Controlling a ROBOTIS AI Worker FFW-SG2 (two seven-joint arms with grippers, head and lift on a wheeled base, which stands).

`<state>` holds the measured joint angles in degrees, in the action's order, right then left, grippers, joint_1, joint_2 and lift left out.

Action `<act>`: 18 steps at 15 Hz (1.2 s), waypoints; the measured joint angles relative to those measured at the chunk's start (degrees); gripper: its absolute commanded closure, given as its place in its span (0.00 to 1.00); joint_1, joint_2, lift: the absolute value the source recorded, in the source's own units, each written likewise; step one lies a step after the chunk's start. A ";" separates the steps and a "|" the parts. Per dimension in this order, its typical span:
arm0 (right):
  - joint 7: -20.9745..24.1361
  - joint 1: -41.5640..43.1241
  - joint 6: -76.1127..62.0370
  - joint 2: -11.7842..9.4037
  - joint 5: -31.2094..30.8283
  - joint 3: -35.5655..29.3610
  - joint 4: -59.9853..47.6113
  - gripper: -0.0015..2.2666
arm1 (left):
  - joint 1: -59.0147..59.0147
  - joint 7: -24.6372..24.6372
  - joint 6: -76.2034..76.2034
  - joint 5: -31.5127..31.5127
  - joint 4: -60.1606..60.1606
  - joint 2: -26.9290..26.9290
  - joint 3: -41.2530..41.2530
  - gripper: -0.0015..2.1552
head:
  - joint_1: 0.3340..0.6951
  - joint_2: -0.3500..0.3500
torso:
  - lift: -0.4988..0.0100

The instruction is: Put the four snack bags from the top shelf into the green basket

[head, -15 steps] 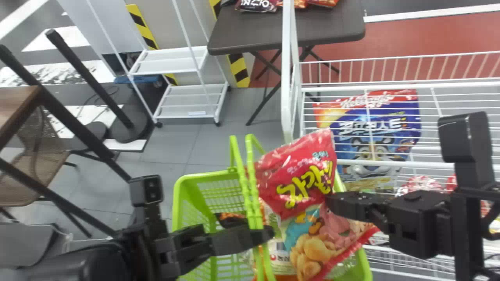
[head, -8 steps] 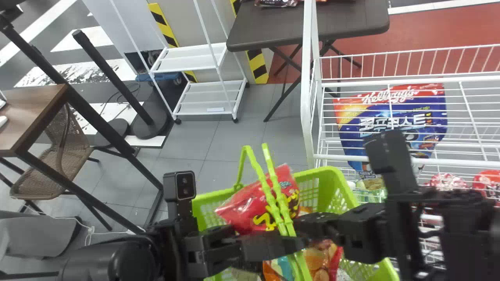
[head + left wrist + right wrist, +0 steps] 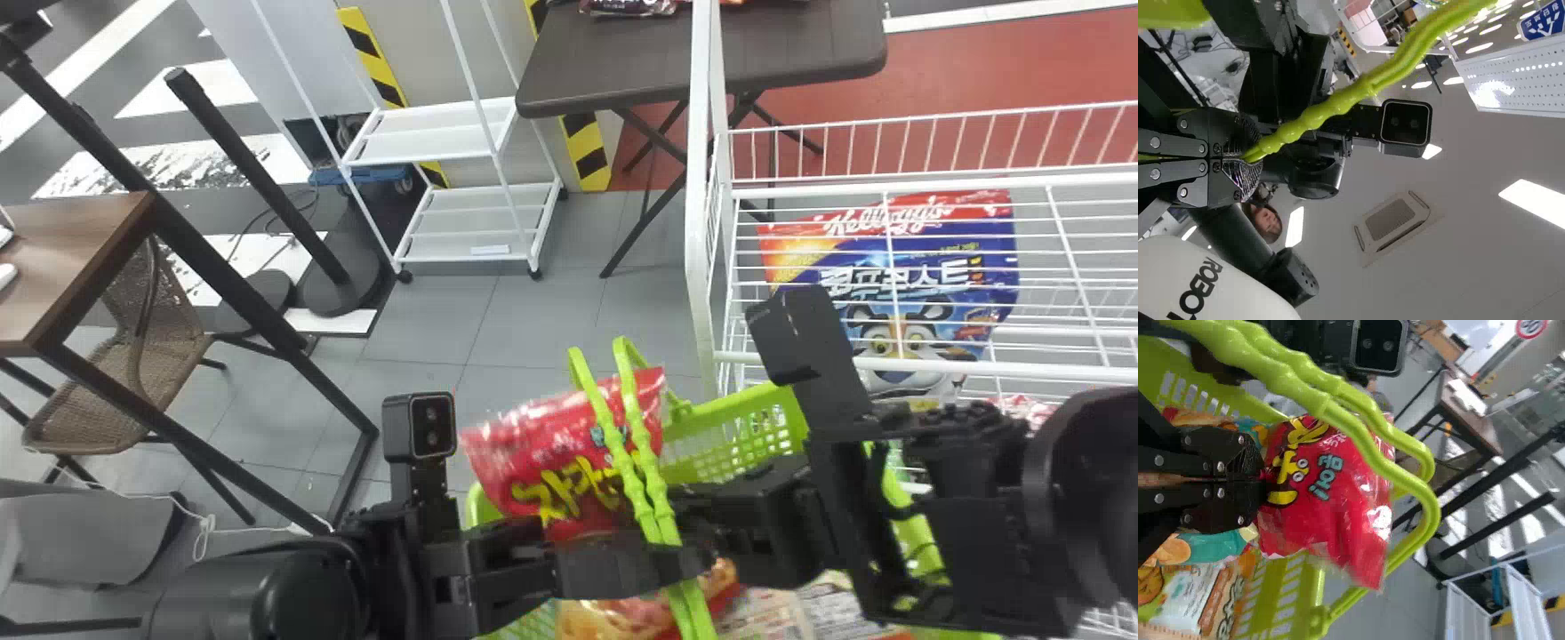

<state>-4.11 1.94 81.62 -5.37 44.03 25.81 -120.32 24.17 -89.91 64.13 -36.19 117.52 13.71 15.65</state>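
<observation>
Over grey floor [image 3: 436, 329], the red snack bag [image 3: 542, 444] shifted left.
My right gripper [image 3: 1258, 479] clamped it, left gripper [image 3: 1248, 160] the handles [image 3: 1338, 103]; lowering remained.

Gray tile floor [image 3: 542, 320] ran mid-room, red flooring [image 3: 987, 71] lay beyond, dark surface [image 3: 613, 71] stood on folding legs, white shelf unit [image 3: 436, 142] sat left of it, woven chair [image 3: 80, 422] stood by wood-topped table [image 3: 80, 249], ceiling lights [image 3: 1538, 202] were on.
</observation>
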 measured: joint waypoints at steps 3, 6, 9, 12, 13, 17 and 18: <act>0.23 -0.91 7.26 -1.20 0.38 -6.14 -2.95 0.03 | -0.01 0.00 -0.01 -0.16 -0.47 0.06 0.99 1.00 | 1.00 1.00 | 0.97; -1.76 -4.48 7.94 -3.84 4.01 -17.33 -8.16 0.03 | -0.29 0.00 -0.01 -0.15 -1.21 0.24 1.95 1.00 | 1.00 1.00 | 0.97; -5.17 -7.52 8.00 -4.95 8.74 -32.54 -10.32 0.03 | -0.84 0.00 -0.01 0.03 -2.26 0.33 2.61 1.00 | 1.00 0.77 | 0.97; -6.94 -7.96 7.42 -5.01 7.13 -43.03 -9.59 0.02 | -1.05 0.00 -0.16 0.13 -3.02 0.36 3.26 1.00 | 1.00 0.56 | 0.97; -6.80 -7.88 5.28 -5.01 3.60 -44.21 -9.09 0.02 | -1.04 0.00 -0.18 0.14 -3.06 0.35 3.41 1.00 | 1.00 0.51 | 0.97; -6.28 -4.19 -18.26 -5.00 -18.26 -42.98 0.67 0.02 | -0.80 0.00 -0.19 0.16 -3.41 0.27 4.05 1.00 | 1.00 0.24 | 0.97; -6.65 -2.22 -24.98 -5.01 -22.42 -42.58 5.35 0.02 | -0.77 0.00 -0.19 0.17 -3.57 0.27 4.17 1.00 | 1.00 0.21 | 0.97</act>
<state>-10.76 -0.27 56.64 -10.38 21.61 -16.77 -114.96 23.40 -89.91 63.94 -36.02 113.95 13.97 19.82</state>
